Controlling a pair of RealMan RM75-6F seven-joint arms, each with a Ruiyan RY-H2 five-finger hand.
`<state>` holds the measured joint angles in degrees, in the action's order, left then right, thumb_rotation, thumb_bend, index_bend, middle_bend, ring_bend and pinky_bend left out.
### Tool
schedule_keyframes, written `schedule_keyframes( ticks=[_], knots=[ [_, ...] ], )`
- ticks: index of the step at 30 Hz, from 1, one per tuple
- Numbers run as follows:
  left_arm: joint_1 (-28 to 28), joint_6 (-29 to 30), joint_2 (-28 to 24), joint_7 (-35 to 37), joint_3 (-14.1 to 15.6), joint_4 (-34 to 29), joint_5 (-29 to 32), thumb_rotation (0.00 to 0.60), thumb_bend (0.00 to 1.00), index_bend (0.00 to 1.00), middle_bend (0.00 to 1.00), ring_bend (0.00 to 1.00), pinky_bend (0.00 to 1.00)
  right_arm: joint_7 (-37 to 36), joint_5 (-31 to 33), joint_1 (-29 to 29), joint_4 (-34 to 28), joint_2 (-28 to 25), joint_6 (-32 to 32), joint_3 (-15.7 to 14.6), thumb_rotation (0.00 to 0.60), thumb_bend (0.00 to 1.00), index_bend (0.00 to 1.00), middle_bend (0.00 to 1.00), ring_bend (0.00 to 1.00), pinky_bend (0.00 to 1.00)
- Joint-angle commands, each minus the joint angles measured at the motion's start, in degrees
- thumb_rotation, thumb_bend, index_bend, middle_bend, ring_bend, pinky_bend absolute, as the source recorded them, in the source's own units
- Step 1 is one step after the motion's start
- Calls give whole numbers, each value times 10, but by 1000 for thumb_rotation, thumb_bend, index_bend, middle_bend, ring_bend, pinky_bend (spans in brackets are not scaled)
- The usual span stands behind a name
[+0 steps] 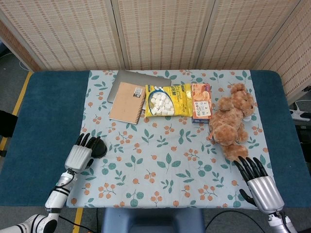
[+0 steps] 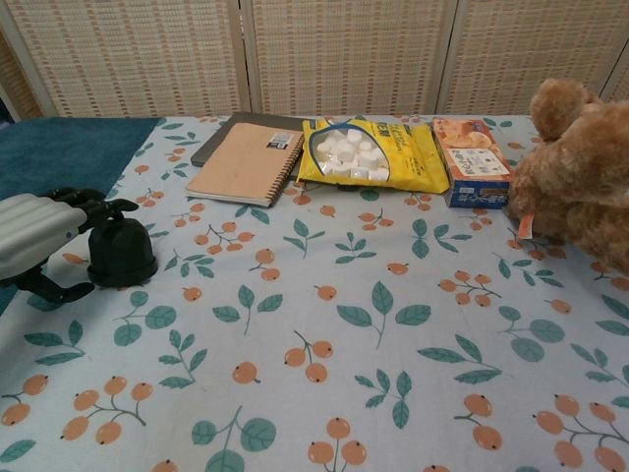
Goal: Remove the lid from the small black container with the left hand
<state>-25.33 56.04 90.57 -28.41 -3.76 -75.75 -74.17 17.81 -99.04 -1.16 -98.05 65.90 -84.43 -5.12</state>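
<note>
The small black container (image 2: 122,254) stands on the patterned cloth at the left, its smooth, rounded lid on top; in the head view the container (image 1: 100,149) shows to the right of my left hand's fingers, partly under them. My left hand (image 2: 34,236) lies beside it on the left with fingers apart and nothing in them. Its fingertips (image 2: 116,206) reach toward the lid's top, and I cannot tell whether they touch. The head view shows the left hand (image 1: 80,155) near the cloth's left edge. My right hand (image 1: 257,182) hovers at the front right, fingers spread and empty.
At the back lie a brown notebook (image 1: 127,101) on a grey folder (image 1: 131,77), a yellow marshmallow bag (image 1: 167,100) and an orange box (image 1: 201,101). A teddy bear (image 1: 232,120) sits at the right. Blue table (image 1: 46,116) borders the cloth.
</note>
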Motion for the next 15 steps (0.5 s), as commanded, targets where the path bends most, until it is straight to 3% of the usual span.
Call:
schedule_keyframes(
  ticks=[1, 7, 15],
  knots=[
    [-2, -12, -20, -5, 5, -38, 18, 600, 316, 0, 0, 0, 66, 0, 0, 0, 0, 0, 0, 0, 600, 178, 0, 0, 0, 0],
    [8, 37, -32, 61, 15, -59, -36, 600, 319, 0, 0, 0, 73, 2, 0, 1, 0, 1, 1, 0, 600, 179, 0, 0, 0, 0],
    [4, 82, -21, 125, 16, -22, -95, 600, 319, 0, 0, 0, 74, 5, 1, 0, -1, 2, 5, 0, 600, 178, 0, 0, 0, 0]
  ],
)
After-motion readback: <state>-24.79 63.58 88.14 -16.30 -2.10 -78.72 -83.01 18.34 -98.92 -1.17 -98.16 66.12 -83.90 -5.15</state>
